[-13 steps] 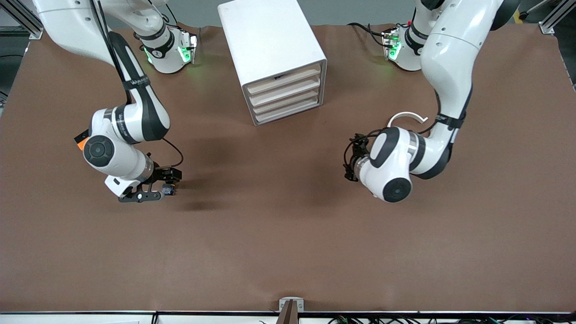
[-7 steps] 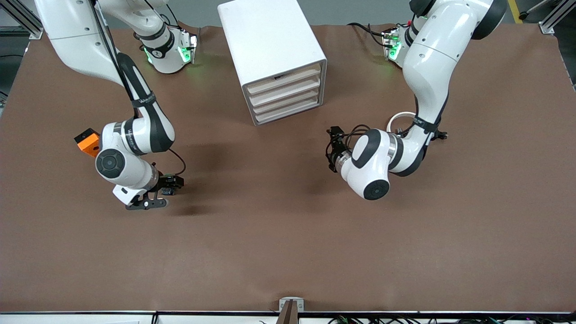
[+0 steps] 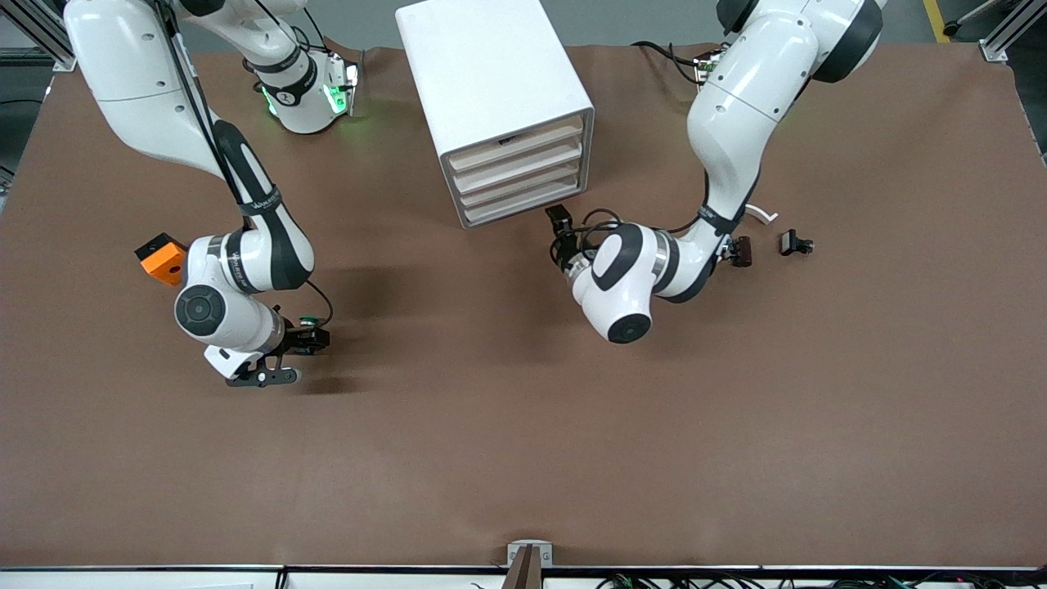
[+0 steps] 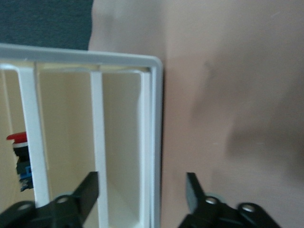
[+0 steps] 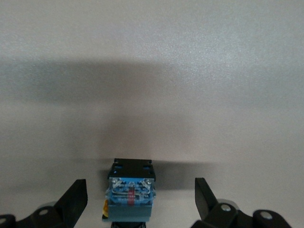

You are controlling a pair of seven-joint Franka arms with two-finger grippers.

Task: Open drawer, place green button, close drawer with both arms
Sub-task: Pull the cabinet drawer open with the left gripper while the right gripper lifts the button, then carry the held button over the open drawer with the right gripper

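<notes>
Left hand hovers with its fingers apart and nothing between them, right at the bottom corner of the white cabinet on the side toward the left arm's end of the surface. I'd say it is lining up on the lowest drawer, which is shut like the three above it. Its front faces the camera-side edge of the surface, so the pull has to run toward that edge. The right hand hangs low toward the right arm's end of the surface, fingers wide, with the button lying on the surface between them, not yet gripped. That arm is plainly the nearer one to the button, and the left is nearer the drawer. An orange cube sits beside the right arm.
</notes>
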